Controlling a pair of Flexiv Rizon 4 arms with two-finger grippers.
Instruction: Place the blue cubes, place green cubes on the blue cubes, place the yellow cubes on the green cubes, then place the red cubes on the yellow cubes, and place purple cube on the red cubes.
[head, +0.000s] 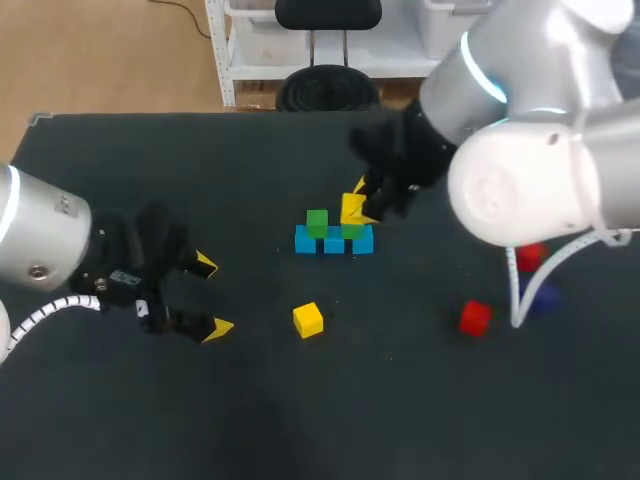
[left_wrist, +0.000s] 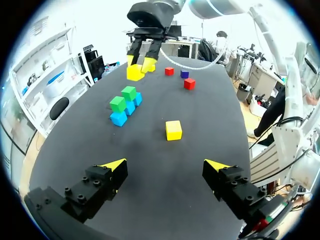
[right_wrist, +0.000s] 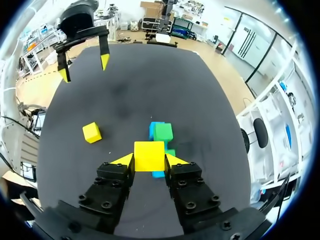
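- Left gripper (head: 208, 296): fingers wide apart, nothing between them, low over the near-left part of the table (head: 120, 420). The loose yellow cube (head: 308, 319) lies flat on the table near it. Risk: an approach w/ one fingertip leading shoves the cube along instead of straddling it.
- Near red cube (head: 475, 317) and purple cube (head: 543, 297): on the table at the right, below the right arm. That arm's white cable (head: 514, 290) hangs down between them. Risk: a swing of the arm drags the cable across them and scatters both.
- Second red cube (head: 530, 255): partly hidden by the arm, so its position is unconfirmed. Same cable exposure.
- Blue cubes (left_wrist: 119, 118): three in a row, mid-table. Green cubes (left_wrist: 117, 104): two on top of the row, a gap between them. Risk: footing is small, and a sideways knock slides a green cube off.
- Right gripper (right_wrist: 150, 159): fingers clamped on the held yellow cube (left_wrist: 135, 72), one per side, above the green cube nearer that arm. Contact btwn the two cubes: none.
  - Risk on release: if the cube is off-centre, it tips into the gap or off the row's end.
  - Risk on descent: too much downward push unseats the green cube.
  - Risk on opening: the fingertips spread close beside the green cube and may clip it.
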